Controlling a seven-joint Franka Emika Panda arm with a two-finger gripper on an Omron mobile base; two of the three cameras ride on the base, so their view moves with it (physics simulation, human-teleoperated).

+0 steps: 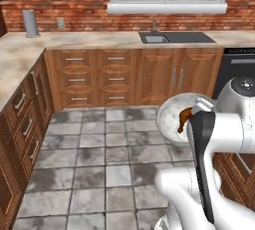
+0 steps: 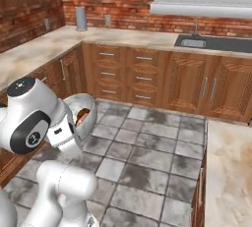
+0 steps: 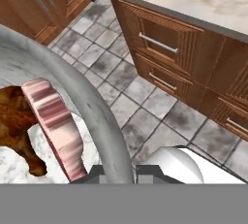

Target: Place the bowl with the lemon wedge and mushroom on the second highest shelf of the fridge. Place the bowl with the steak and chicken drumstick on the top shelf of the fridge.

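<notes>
A grey marbled bowl (image 1: 171, 115) hangs in the air over the tiled floor, close to my arm, and it is tilted on its side in both base views (image 2: 84, 108). Inside it lie a pink steak (image 3: 54, 121) and a brown chicken drumstick (image 3: 15, 116); the drumstick (image 1: 185, 117) also shows from the left base. My gripper (image 3: 117, 172) is shut on the bowl's rim (image 3: 94, 114), one finger on each side of the wall.
Wooden cabinets and drawers (image 1: 117, 77) run along the back under a marble counter with a sink (image 1: 174, 37) and a paper towel roll (image 1: 31, 23). A dark appliance (image 1: 239, 69) stands at the right. A counter corner (image 2: 229, 172) juts in nearby. Tiled floor (image 1: 99, 149) lies open.
</notes>
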